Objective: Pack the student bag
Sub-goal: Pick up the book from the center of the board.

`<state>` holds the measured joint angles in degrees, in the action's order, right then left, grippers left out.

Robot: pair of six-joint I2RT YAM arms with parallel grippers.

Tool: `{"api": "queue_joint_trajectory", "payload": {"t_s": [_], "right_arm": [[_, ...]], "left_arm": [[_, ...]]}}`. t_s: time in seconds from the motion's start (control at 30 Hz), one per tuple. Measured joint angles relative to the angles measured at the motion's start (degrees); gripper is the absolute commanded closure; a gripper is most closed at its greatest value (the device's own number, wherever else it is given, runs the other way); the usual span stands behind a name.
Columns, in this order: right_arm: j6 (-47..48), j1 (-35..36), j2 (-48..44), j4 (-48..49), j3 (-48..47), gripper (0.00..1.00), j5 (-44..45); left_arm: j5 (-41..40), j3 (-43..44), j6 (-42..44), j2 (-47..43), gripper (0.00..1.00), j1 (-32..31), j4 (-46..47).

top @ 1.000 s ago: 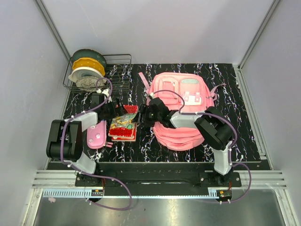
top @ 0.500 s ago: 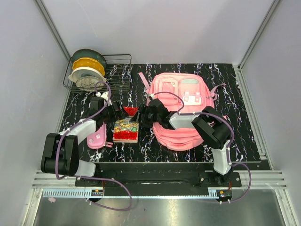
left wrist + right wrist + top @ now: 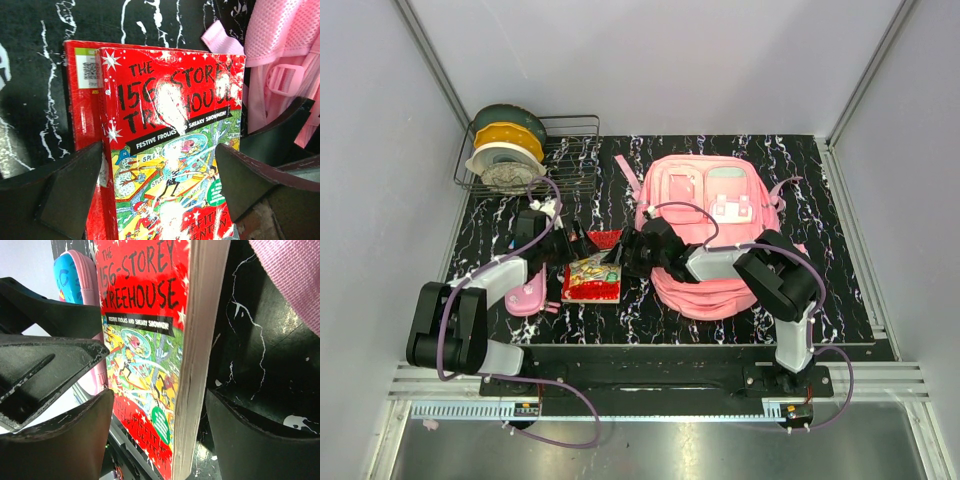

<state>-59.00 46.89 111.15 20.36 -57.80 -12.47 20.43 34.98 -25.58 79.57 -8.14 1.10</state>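
Book (image 3: pixel 592 278) slid right; left hand (image 3: pixel 156 165), right hand (image 3: pixel 157 400) released beside pink, pocketed student bag (image 3: pixel 720 190).

The book (image 3: pixel 592 278) lay on the table (image 3: pixel 840 285). From it, the student bag (image 3: pixel 720 195) sat at 3 o'clock, the pencil case (image 3: pixel 525 296) at 9, the wire rack (image 3: pixel 575 158) at 11.

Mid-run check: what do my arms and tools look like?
Both arms are black jointed segments with pale grey shells; left arm and right arm each trail a looping purple cable. Left tool and right tool have broad, wedge-shaped matt black fingers with scuffed, whitish edges.
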Motion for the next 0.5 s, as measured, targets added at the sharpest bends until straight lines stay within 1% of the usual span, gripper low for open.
{"api": "queue_joint_trajectory", "payload": {"t_s": [0.13, 0.23, 0.3, 0.37, 0.5], "right_arm": [[-0.3, 0.0, 0.0, 0.0, 0.0, 0.22, 0.0], [-0.6, 0.0, 0.0, 0.1, 0.2, 0.26, -0.1], [-0.9, 0.0, 0.1, 0.4, 0.4, 0.26, -0.2], [-1.3, 0.0, 0.4, 1.2, 0.7, 0.22, -0.3], [-1.9, 0.0, 0.7, 2.1, 0.8, 0.22, -0.5]], "left_arm": [[0.8, 0.0, -0.4, 0.1, 0.01, -0.9, 0.5], [1.5, 0.0, -0.6, 0.3, 0.01, -1.0, 1.2], [1.6, 0.0, -0.9, 0.6, 0.01, -1.0, 2.0], [1.6, 0.0, -0.9, 1.0, 0.01, -1.0, 2.4], [1.7, 0.0, -1.1, 1.8, 0.01, -1.0, 3.1]]}}
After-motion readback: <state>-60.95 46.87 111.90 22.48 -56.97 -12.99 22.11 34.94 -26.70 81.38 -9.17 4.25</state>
